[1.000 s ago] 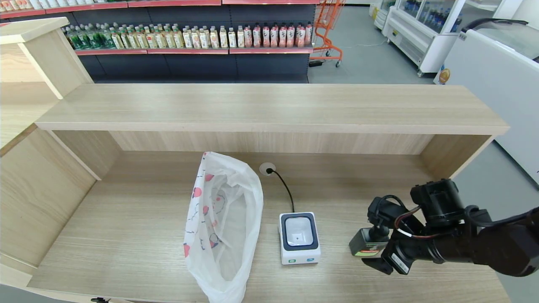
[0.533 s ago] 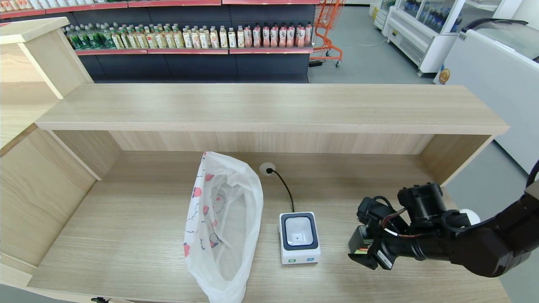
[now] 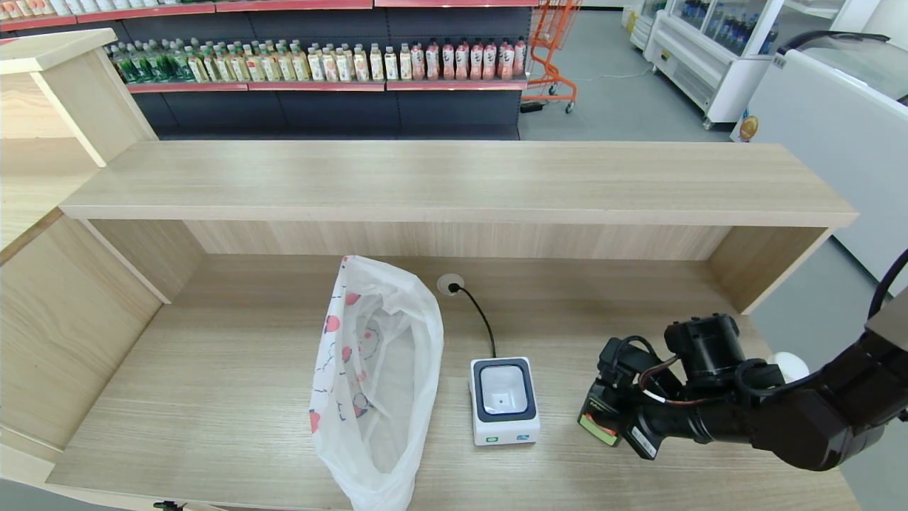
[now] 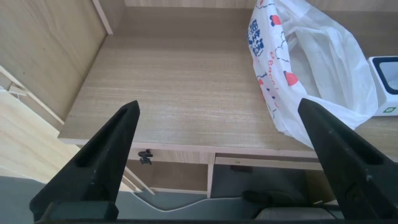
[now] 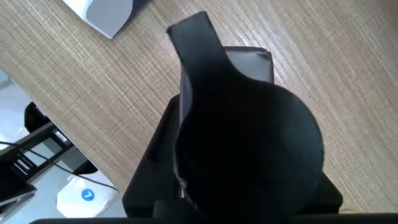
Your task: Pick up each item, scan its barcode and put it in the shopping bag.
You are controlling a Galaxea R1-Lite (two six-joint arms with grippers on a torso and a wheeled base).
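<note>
A: biggest first, what's the surface?
B: light wood-grain checkout counter [image 3: 213,369], with a raised shelf along its far side. All the task stuff is on the lower level

A: next down?
B: white translucent plastic shopping bag with red and blue print [image 3: 376,369]. It's slumped left of centre with its mouth gaping open, and it also shows in the left wrist view [image 4: 323,62]

A: arms?
B: right gripper [image 3: 616,410] is low over the right part of the counter, to the right of the scanner. Its claw is pinching the item. left gripper [image 4: 217,106] sits off the counter's near edge on the left side. Its two dark fingers [image 4: 93,168] are spread wide with nothing between them

A: scanner?
B: white box-shaped barcode scanner with a dark-framed glass window [image 3: 504,401], window facing up. It's just right of the bag, between the bag and the right gripper. One white corner of it shows in the right wrist view [image 5: 102,12]

A: and the item?
B: small dark box with an orange and green label [image 3: 594,424], clamped in the right gripper and tilted. It's near the scanner's right side but apart from it. Can't tell if it touches the wood

A: anything smaller?
B: thin black cable [image 3: 484,321] runs from the scanner's far side to a round grey grommet [image 3: 450,285] in the counter, close to the bag's far end
</note>
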